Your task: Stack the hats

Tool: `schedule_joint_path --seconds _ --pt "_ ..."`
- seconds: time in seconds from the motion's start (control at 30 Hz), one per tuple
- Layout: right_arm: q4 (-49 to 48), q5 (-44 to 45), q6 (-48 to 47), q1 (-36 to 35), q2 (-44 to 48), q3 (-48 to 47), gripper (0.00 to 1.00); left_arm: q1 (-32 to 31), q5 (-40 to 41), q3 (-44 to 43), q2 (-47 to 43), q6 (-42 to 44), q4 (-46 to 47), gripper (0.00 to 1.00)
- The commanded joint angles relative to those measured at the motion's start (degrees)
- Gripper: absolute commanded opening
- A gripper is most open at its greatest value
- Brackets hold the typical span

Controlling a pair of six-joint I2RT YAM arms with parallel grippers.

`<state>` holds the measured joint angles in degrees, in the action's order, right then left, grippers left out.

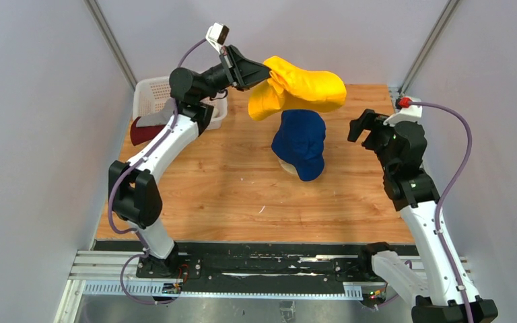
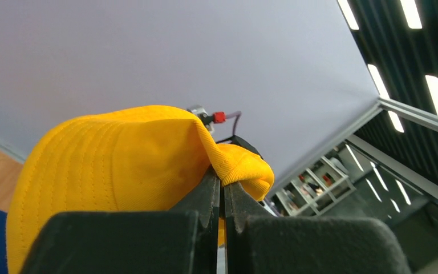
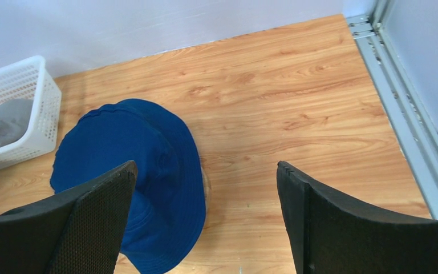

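My left gripper [image 1: 266, 71] is shut on the edge of the yellow hat [image 1: 299, 94], which hangs in the air above and just behind the navy blue hat [image 1: 301, 142]. In the left wrist view the yellow hat [image 2: 114, 171] fills the lower left, its edge pinched at my left gripper [image 2: 223, 185]. The navy blue hat [image 3: 142, 171] sits over a clear stand [image 1: 285, 165] on the table middle. My right gripper [image 1: 365, 126] hovers open to the right of the navy hat, and in its own view my right gripper [image 3: 205, 174] holds nothing. A dark red hat [image 1: 143, 130] and a grey hat [image 3: 0, 123] lie at the basket.
A white perforated basket [image 1: 153, 91] stands at the table's back left corner; the same basket [image 3: 31, 94] shows in the right wrist view. Grey walls enclose the table on three sides. A metal rail [image 3: 399, 108] runs along the right edge.
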<state>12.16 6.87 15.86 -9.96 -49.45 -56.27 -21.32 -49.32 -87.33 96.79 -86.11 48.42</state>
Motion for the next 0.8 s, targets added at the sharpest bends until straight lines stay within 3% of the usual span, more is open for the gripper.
schedule_joint_path --seconds 0.0,0.3,0.53,0.77 --pt "2.21 6.15 -0.84 1.17 2.19 -1.21 0.91 -3.38 -2.50 0.39 1.41 -11.16 14.46 0.00" --pt "5.22 12.31 -2.57 1.62 5.45 -2.68 0.92 -8.25 -3.27 6.38 3.45 -5.16 8.82 0.00" --pt "5.00 8.42 -3.02 1.71 5.99 -2.52 0.92 -8.56 -2.63 8.97 5.90 -2.88 7.36 0.00" --pt "4.64 5.31 -3.79 1.74 8.30 -1.65 0.91 -8.50 -0.80 5.59 9.77 -2.00 4.80 0.00"
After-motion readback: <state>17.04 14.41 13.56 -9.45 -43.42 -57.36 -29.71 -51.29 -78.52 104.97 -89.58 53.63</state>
